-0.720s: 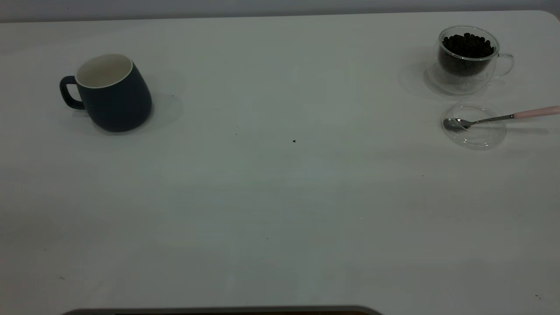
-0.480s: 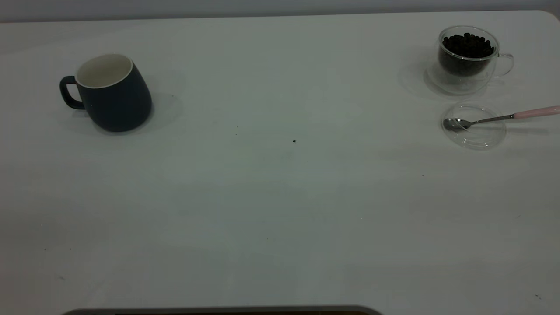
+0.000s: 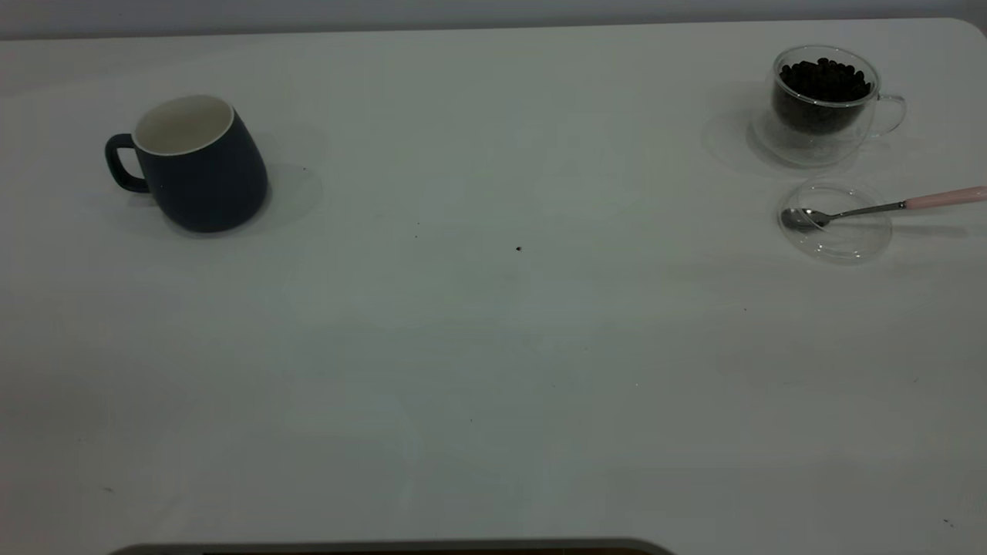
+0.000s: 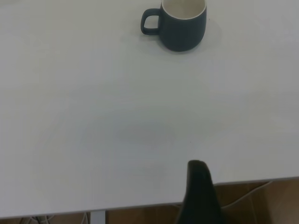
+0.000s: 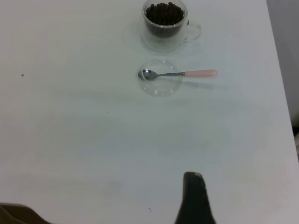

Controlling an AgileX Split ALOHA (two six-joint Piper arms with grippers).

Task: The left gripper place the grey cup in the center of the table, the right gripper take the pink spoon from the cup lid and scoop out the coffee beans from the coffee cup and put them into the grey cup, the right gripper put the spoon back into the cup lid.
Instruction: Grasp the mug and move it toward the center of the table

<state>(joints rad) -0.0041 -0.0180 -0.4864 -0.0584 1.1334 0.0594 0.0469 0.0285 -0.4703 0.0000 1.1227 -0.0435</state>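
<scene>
From outside we see only the bench [image 3: 493, 347], the grey cup [image 3: 199, 166] well apart from the coffee cup [image 3: 823, 104], while wrist views reveal the left gripper [image 4: 201, 196] and right gripper [image 5: 195, 198], both empty, whether open or closed unclear.

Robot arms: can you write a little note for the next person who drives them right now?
Left gripper and right gripper: both back at the near table edge, holding nothing.
Grey cup: upright at the table's left, not centred yet.
Coffee cup: far right, full of coffee beans.
Pink spoon: bowl resting in the cup lid, handle sticking out.
Done: nothing. Left: every step.
</scene>
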